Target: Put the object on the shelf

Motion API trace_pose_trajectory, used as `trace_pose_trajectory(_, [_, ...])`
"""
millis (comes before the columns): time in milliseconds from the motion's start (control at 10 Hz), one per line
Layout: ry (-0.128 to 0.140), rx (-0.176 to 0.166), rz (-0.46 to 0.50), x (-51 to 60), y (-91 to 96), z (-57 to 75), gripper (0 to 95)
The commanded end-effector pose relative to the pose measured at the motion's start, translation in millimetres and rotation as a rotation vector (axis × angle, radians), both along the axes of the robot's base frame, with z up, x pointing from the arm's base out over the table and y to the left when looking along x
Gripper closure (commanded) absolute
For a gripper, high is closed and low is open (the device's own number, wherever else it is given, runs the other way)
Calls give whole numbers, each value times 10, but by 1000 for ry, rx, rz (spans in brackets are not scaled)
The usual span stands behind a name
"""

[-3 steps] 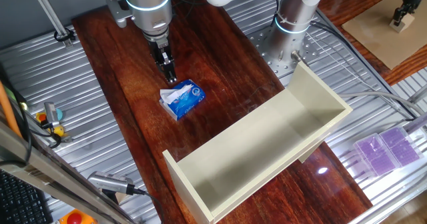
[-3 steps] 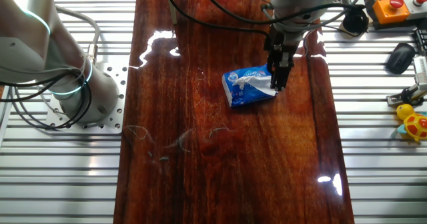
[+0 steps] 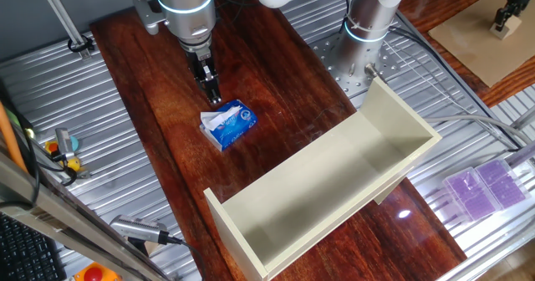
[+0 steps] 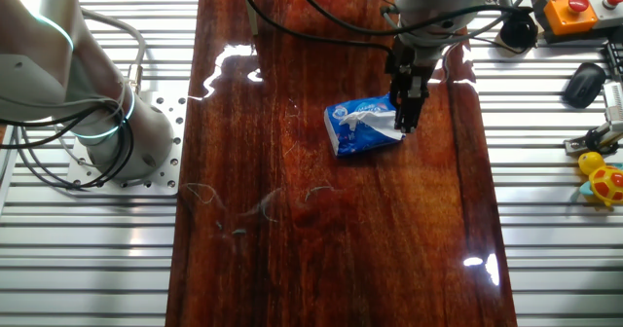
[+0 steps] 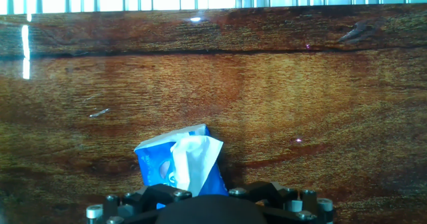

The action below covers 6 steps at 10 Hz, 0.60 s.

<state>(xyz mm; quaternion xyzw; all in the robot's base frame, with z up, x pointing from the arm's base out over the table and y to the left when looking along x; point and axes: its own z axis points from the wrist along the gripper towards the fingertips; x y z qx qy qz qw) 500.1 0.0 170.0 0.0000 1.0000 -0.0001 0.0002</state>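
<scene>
Toward the far left part of the wooden desk (image 3: pixel 167 147), the gripper (image 3: pixel 215 97) points down at the white-tissue end of the tissue pack (image 3: pixel 229 123). Its dark fingers (image 4: pixel 408 108) look drawn close together, tips at or just over the tissue; whether they pinch it I cannot tell, since the hand view shows only the pack (image 5: pixel 181 164) below the gripper's body. The pack lies flat on the wood, well apart from the shelf (image 3: pixel 334 181), which lies open side up across the desk's near right corner. Purple boxes (image 3: pixel 485 185) sit off the right edge.
</scene>
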Motion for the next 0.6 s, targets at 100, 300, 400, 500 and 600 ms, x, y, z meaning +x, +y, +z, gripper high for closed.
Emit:
trace_pose_trajectory(100, [-33,27,-6,-1,0,0,950])
trace_pose_trajectory(300, [-30,20,-5,-1,0,0,950])
trace_pose_trajectory(400, [-30,20,-5,-1,0,0,950])
trace_pose_trajectory(500, [-30,19,-6,-1,0,0,950])
trace_pose_trajectory(600, [-30,19,-5,-1,0,0,950])
